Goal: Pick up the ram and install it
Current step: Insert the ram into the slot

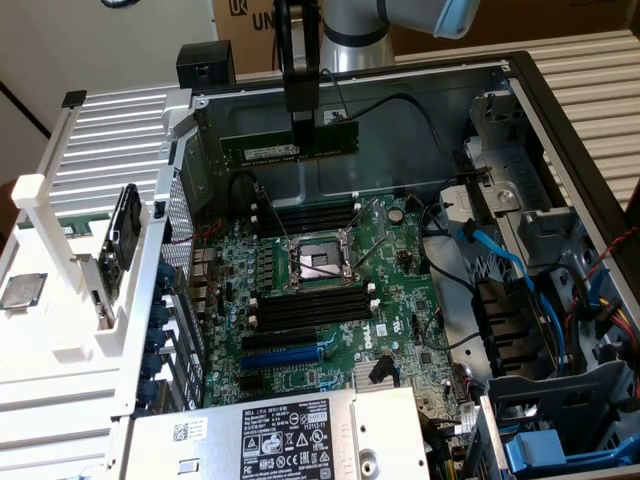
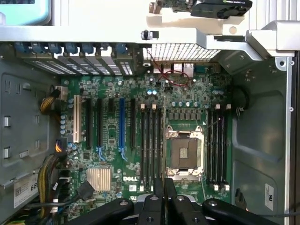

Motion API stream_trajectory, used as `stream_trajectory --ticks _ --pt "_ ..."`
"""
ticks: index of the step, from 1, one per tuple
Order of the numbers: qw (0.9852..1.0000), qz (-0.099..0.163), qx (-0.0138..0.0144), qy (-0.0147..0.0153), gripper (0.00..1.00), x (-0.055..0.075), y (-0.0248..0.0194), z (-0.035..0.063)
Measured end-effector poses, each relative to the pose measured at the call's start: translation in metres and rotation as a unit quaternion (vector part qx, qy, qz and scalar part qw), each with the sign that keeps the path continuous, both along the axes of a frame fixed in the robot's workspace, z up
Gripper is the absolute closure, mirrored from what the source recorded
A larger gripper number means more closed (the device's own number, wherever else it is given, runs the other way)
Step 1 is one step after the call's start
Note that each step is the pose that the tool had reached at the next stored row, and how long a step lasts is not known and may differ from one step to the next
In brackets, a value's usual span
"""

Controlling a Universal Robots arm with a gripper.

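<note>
**Ram held over the open case**

I see the gripper [image 1: 303,126] pinching the ram [image 1: 258,152] by its upper edge, in the upper middle of the exterior view. The stick hangs level in front of the case wall [image 1: 400,170], clear of the black memory slots [image 1: 310,215] and the processor socket [image 1: 318,262] on the motherboard [image 1: 400,235] lower in the frame.

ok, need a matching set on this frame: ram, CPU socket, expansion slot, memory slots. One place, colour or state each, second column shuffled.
1. ram
2. CPU socket
3. expansion slot
4. memory slots

A. blue
B. black, in banks on both sides of the socket
C. clamped in the gripper, above the motherboard
D. metal-framed, in the middle of the board

Pairs: 1-C, 2-D, 3-A, 4-B
</note>
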State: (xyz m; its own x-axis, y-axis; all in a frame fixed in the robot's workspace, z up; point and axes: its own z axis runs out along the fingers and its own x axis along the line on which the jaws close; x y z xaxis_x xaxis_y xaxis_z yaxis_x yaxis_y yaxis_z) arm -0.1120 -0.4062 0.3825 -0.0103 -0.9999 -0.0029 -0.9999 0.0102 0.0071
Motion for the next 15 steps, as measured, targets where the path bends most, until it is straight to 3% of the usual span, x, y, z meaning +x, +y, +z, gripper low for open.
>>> stream_trajectory --ticks 3,10,15 --pt "1.0 0.0 -0.0073 0.0 0.87 0.0 0.0063 -0.0029" --pt "1.0 0.0 -0.008 0.0008 0.87 0.002 0.0066 -0.0148" --pt "1.0 0.0 -0.0081 0.002 0.87 0.002 0.0066 -0.0158"
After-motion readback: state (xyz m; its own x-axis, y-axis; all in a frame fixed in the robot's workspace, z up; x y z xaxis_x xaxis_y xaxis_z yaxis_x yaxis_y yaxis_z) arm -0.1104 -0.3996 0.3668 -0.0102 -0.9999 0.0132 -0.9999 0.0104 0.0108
